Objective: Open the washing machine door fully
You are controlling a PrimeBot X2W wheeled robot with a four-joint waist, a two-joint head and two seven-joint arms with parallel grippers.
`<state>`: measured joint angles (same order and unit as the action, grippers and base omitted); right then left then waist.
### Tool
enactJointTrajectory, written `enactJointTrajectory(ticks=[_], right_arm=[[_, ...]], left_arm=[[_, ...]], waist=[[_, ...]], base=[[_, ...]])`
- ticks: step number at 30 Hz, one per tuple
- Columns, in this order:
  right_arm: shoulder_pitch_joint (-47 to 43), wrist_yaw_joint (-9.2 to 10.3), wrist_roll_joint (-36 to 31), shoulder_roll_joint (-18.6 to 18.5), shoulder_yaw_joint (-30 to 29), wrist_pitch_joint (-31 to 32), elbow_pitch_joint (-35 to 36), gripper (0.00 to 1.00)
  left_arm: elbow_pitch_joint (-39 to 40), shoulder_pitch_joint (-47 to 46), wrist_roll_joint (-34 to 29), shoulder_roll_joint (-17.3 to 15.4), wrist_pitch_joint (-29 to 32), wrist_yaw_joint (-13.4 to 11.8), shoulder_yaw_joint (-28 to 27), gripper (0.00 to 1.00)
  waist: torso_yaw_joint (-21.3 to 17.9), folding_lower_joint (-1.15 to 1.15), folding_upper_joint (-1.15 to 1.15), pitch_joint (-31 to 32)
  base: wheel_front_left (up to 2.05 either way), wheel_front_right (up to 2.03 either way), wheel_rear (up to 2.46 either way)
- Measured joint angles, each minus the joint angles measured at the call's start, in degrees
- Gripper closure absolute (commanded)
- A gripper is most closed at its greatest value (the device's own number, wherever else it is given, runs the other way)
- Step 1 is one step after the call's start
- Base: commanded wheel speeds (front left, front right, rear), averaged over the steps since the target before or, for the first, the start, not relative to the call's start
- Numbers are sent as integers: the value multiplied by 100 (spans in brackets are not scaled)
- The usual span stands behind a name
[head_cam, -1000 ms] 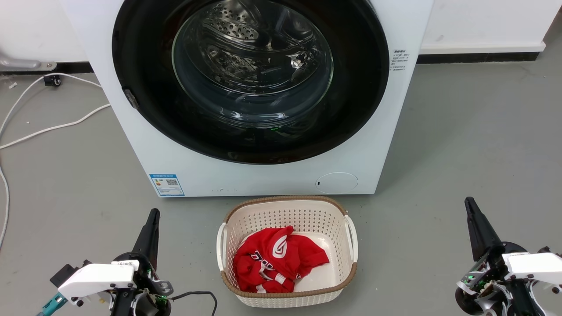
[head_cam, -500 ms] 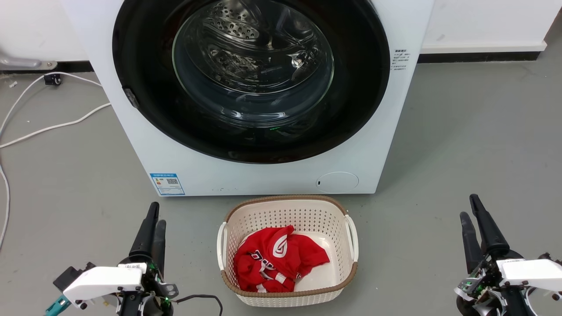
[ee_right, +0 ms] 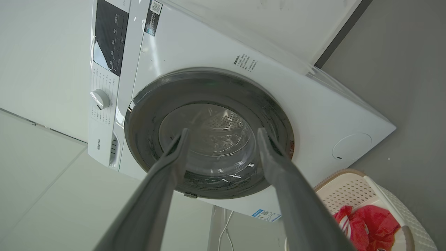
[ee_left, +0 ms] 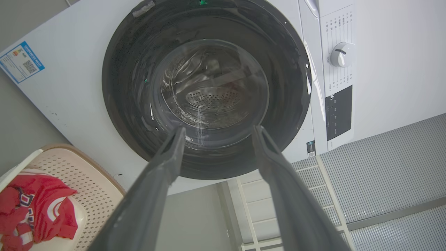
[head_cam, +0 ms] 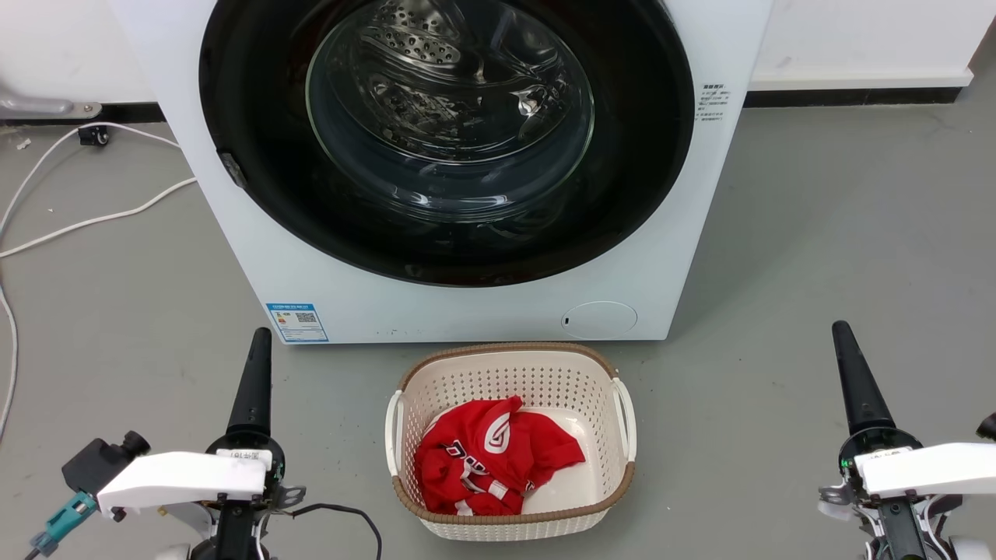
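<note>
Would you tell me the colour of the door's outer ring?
Glossy black; washing machine door shows best in head view.

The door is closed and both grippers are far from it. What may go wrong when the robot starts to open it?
1. The laundry basket stands close before the washing machine; an arm reaching for the washing machine door might knock it.
2. The small catch at the door's left edge sits on glossy black; the left gripper, open now, could slip off it.
3. White cables lie on the floor at the left; the wheels might catch them.
</note>
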<state>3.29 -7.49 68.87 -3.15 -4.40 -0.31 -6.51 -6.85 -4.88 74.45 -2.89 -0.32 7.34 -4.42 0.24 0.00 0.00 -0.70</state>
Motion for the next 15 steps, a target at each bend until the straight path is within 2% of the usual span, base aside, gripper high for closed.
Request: enactJointTrajectory(ticks=[9, 15], right_arm=[[-54, 0, -1533, 2, 191, -193, 374, 0], [-146, 0, -2320, 3, 294, -313, 449, 0]], left_arm=[[270, -4, -1300, 1, -199, 0, 37, 0], [310, 15, -2158, -16, -318, 0, 101, 0]], waist=[[1, 0, 0, -10], [5, 0, 0, 7]], base=[[0, 0, 0], [0, 0, 0]])
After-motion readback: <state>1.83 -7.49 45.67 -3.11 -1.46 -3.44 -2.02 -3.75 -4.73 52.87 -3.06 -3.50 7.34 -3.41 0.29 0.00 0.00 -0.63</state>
